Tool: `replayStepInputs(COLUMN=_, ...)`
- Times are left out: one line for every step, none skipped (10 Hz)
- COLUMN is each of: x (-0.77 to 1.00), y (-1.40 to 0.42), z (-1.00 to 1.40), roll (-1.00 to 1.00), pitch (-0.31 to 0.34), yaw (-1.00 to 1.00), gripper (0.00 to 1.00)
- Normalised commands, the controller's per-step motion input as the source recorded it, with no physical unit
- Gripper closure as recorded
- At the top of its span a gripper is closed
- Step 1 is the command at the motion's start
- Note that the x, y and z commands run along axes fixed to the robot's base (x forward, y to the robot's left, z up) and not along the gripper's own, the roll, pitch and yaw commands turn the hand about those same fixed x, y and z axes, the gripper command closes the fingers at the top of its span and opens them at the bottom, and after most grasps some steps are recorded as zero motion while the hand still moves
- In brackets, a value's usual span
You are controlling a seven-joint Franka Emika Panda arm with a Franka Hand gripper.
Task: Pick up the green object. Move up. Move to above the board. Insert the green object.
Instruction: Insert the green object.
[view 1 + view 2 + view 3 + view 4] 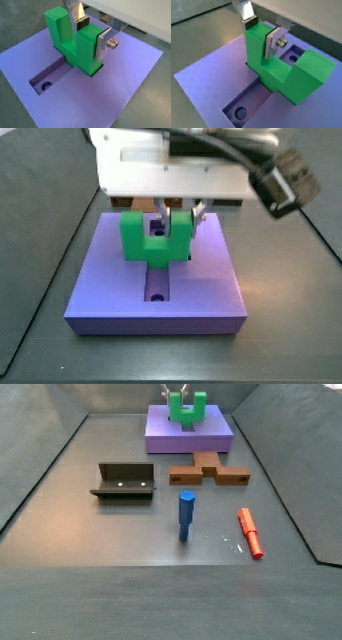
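The green object (80, 50) stands prongs-up with its base in the cross-shaped recess of the purple board (127, 75). It shows in both wrist views (271, 70) and both side views (150, 240) (189, 408). My gripper (92, 34) comes down from above and is shut on one prong, with one silver finger on each side of it (261, 34). The other prong stands free beside it. The board lies at the far end of the floor (167, 439). The gripper body hides part of the floor behind the board (201, 293) in a side view.
A round hole (47, 85) shows in the open arm of the recess. On the floor in front of the board are a brown cross piece (207, 472), the dark fixture (123, 481), an upright blue peg (187, 516) and a red bar (250, 532).
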Motion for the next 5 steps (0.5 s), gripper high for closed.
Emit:
replayStepInputs(x=-0.09, y=0.0, z=-0.56, roll=0.07, pitch=-0.037, yaw=0.0, gripper=1.0)
replayStepInputs(x=-0.07, y=-0.04, z=-0.5, roll=0.1, pitch=-0.033, yaw=0.0, gripper=1.0)
replayStepInputs(x=-0.03, y=-0.02, z=-0.24, roll=0.14, pitch=0.0, yaw=0.0, gripper=1.0)
replayStepInputs(x=-0.03, y=0.0, z=0.0, roll=0.01, pitch=-0.024, yaw=0.0, gripper=1.0)
replayStepInputs(x=0.0, y=0.0, z=0.0, roll=0.0, pitch=0.0, yaw=0.0, gripper=1.0)
